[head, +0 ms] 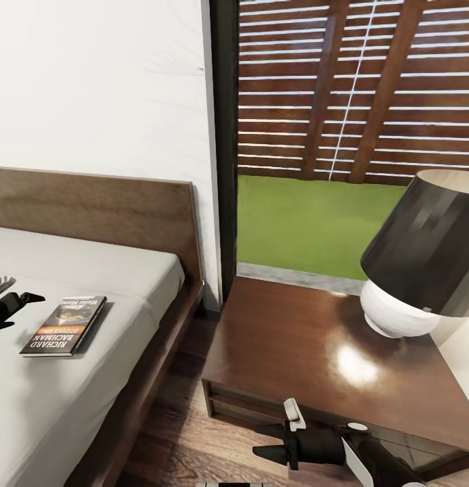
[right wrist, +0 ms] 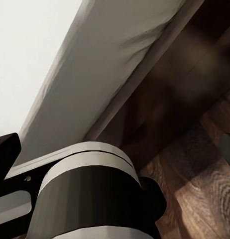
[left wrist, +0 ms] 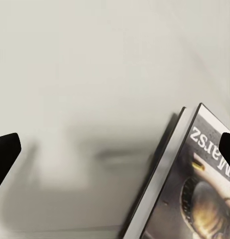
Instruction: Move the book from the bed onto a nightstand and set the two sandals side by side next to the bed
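Head view: the step in hand appeared to be the book pickup. The book [head: 63, 326] lay flat on the bed [head: 92, 270], near its edge, cover up. The left gripper [head: 14, 308] hung just beside the book over the mattress, fingers apart, holding nothing. The nightstand [head: 295, 345] stood right of the bed, its lamp [head: 423, 270] at the far right, with free top in front. The right gripper [head: 264, 439] was low before the nightstand, fingers apart, empty.

Left wrist view: the fingertips [left wrist: 5, 152] were spread wide, one to each side; the book [left wrist: 189, 189] lay toward one fingertip, not centred. The next move likely called for shifting over the book's edge before closing.

Right wrist view: the bed edge [right wrist: 95, 84] and floor [right wrist: 194, 169] showed; its grip could not be told here.
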Robot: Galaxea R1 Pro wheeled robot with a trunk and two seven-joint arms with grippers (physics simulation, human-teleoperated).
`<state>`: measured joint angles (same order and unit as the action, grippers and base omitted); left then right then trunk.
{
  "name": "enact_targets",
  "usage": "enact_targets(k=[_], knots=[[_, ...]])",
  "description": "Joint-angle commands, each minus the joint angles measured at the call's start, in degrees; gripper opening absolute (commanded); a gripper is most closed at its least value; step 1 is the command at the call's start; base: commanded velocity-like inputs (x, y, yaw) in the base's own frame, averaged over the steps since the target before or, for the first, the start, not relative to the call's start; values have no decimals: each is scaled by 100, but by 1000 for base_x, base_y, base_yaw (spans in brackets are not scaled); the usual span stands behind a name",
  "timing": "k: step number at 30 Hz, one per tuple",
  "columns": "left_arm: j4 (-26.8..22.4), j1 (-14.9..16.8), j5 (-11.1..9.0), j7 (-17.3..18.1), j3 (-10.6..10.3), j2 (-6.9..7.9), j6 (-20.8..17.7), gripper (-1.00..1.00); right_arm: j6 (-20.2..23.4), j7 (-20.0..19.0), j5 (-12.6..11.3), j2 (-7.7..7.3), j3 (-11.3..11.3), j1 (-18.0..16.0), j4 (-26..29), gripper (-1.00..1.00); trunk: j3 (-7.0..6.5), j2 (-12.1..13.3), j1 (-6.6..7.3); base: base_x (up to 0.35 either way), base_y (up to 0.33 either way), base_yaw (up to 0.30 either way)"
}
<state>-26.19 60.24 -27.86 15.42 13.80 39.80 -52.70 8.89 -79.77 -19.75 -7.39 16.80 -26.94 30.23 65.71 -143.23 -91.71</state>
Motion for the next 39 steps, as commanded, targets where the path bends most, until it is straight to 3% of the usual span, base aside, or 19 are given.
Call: enact_targets(k=[1,25,34,39], knots=[[0,5,48,39,33,-4,-30,100,60,-3,-58,-8,41,-4,2,100,5,-2,1,0,0,0],[0,5,36,49,35,-8,-30,100,60,-3,-64,-8,34,-4,1,100,5,-2,1,0,0,0],[0,5,33,54,37,-8,-38,100,60,-3,-64,-8,34,-5,-7,100,204,-14,-22,0,0,0],[0,5,33,57,42,-8,-38,100,60,-3,-64,-8,30,-4,-8,100,204,-14,-22,0,0,0]])
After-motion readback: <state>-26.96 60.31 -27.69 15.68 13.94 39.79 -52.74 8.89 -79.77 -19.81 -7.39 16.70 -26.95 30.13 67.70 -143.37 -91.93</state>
